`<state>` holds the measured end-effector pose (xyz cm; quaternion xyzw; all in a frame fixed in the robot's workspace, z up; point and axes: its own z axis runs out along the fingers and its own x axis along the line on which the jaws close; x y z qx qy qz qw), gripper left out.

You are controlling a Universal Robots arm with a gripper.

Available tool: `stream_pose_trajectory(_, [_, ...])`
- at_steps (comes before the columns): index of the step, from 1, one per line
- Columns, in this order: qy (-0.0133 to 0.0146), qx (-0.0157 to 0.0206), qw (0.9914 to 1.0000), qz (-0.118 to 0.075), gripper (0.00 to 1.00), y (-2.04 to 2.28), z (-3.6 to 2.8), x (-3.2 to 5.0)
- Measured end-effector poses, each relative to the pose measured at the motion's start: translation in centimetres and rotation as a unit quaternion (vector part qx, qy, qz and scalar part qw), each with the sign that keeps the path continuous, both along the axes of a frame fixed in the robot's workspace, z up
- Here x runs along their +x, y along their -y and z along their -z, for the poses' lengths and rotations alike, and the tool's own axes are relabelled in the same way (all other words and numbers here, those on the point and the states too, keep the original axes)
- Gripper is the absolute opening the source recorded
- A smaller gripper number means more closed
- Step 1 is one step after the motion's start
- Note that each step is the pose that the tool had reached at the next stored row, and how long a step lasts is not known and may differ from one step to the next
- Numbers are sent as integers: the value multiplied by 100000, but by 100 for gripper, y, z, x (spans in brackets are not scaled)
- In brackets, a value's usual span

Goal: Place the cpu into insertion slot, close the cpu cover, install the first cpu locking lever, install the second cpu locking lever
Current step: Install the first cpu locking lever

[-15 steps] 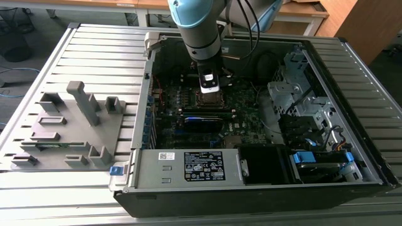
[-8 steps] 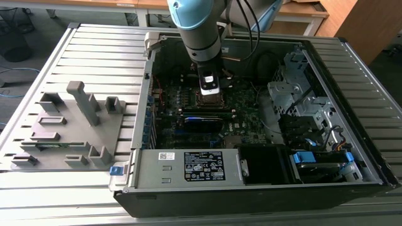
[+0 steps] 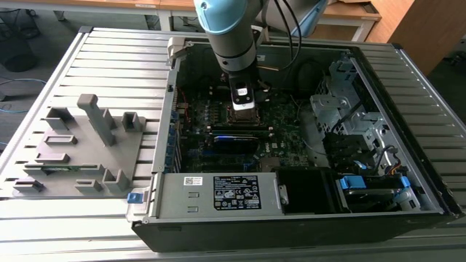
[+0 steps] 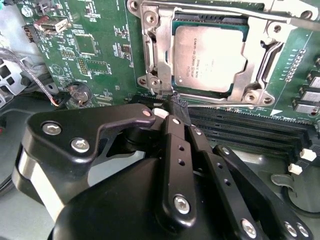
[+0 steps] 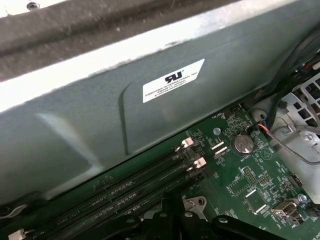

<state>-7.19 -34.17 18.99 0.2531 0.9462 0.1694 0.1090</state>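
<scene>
In the second wrist view the cpu (image 4: 210, 57) lies flat in the insertion slot (image 4: 210, 21). The silvery cpu cover (image 4: 156, 55) is folded down around it. A thin locking lever (image 4: 235, 106) runs along the socket edge nearest my gripper (image 4: 178, 107). Its black fingers (image 4: 172, 132) are shut, and their tips sit right at that lever by the socket's corner; I cannot tell whether they touch it. Another lever (image 4: 295, 20) crosses the far corner. In the exterior view my gripper (image 3: 243, 103) hangs straight over the socket (image 3: 245, 115) inside the open computer case.
Long black memory slots (image 4: 250, 132) lie beside the socket. The power supply (image 3: 218, 194) stands at the case's front, and a drive cage (image 3: 342, 103) fills the exterior view's right. A grey fixture (image 3: 80, 147) stands outside. The case wall (image 5: 100, 105) rises close by.
</scene>
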Motion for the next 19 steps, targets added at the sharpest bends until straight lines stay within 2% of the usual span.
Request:
stream_pose_trajectory(2, [13,0,100000,12,11,-8,0,1])
stream_pose_trajectory(8, [14,17,100000,131,11,-72,0,0])
stream_pose_trajectory(11, [24,9,100000,124,11,-75,0,1])
stream_pose_trajectory(17, [409,113,99999,133,11,-75,19,0])
stream_pose_trajectory(19, [454,140,99999,131,11,-76,21,1])
